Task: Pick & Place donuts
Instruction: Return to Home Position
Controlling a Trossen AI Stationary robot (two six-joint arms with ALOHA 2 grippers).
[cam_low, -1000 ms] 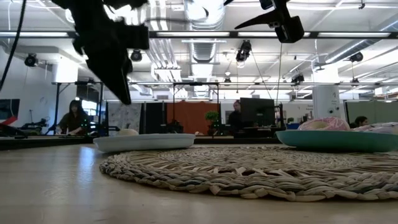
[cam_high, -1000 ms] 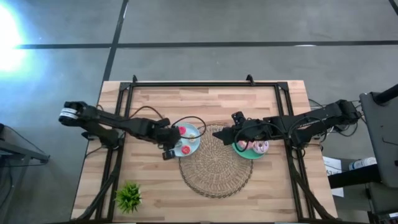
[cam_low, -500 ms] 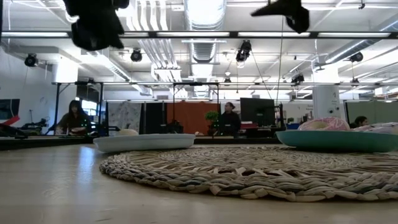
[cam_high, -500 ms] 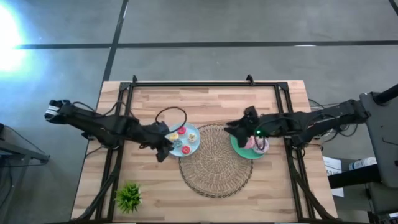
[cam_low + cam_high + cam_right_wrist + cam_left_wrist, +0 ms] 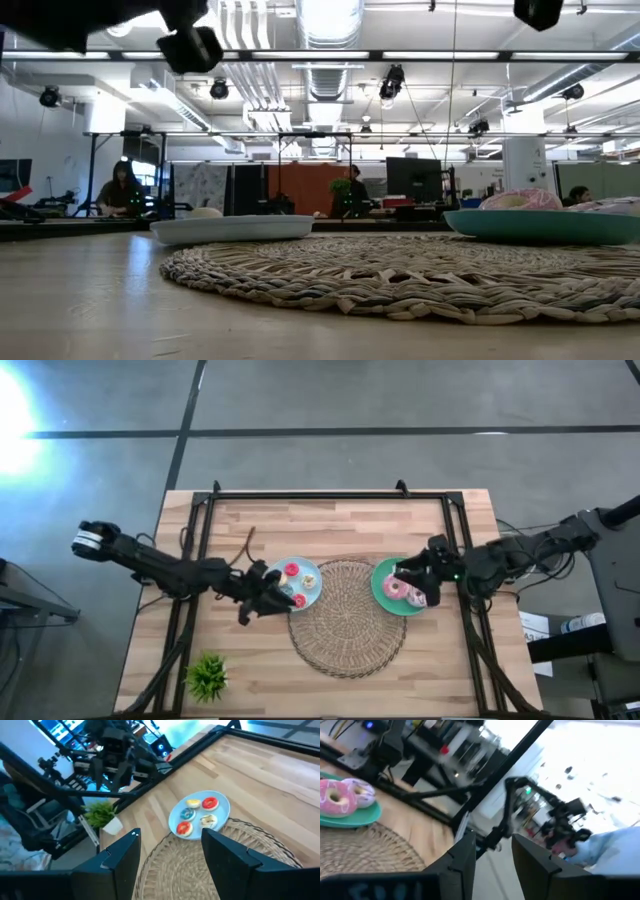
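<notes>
Pink-frosted donut point(image 5: 392, 588) and lilac-white donut point(image 5: 416, 597) lie on the green plate point(image 5: 380, 582); the left wrist view shows them too point(image 5: 335, 801). Several tiny donuts point(image 5: 210, 802) lie on the light-blue plate point(image 5: 314, 592). No dark brown donut is in view. My left gripper point(image 5: 493, 840) is open and empty, raised just left of the blue plate point(image 5: 270, 590). My right gripper point(image 5: 172, 834) is open and empty, raised above the green plate's far edge point(image 5: 403, 572).
A round woven mat point(image 5: 347, 618) lies between the two plates. A small spiky green plant point(image 5: 207, 676) stands at the near left corner. Dark frame rails point(image 5: 330, 495) run along the table's edges. People sit in the room behind the table point(image 5: 120, 190).
My left gripper has risen near the blue plate's left edge. My right gripper has moved from the mat's far right rim toward the table's right, to above the green plate, and also risen. Plates and donuts have stayed put.
</notes>
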